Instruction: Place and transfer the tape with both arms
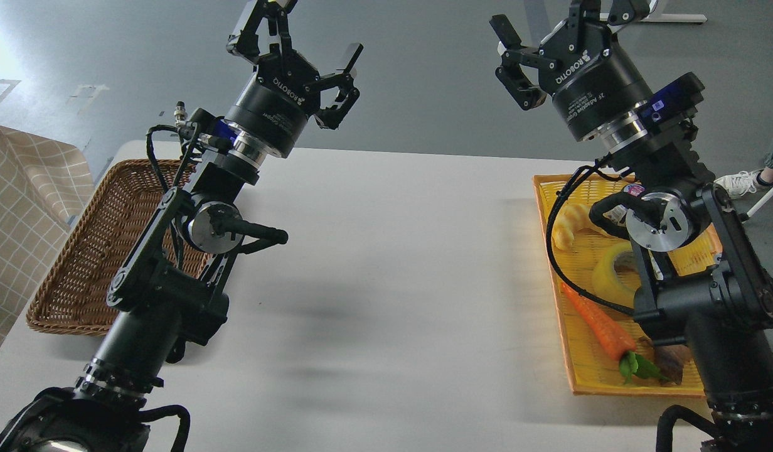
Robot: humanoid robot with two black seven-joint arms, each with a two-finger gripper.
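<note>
The tape (pixel 614 271) lies in the yellow tray (pixel 581 370), half hidden behind the right arm; likely light, stiff, slick; pinch through its rim; both tools, left (pixel 298 47) and right (pixel 553 31), gape empty above the table (pixel 393 263).

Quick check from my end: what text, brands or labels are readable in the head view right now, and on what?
"ROBOTIQ" on the left gripper body, white letters.
"ROBOTIQ" on the right gripper body, white letters.
"2F Adaptive Gripper", partly legible, on the right gripper's body; smaller lines beneath it are too small to read.
Round sticker on the right arm: too blurred to read.
Nothing readable on the tape.
</note>
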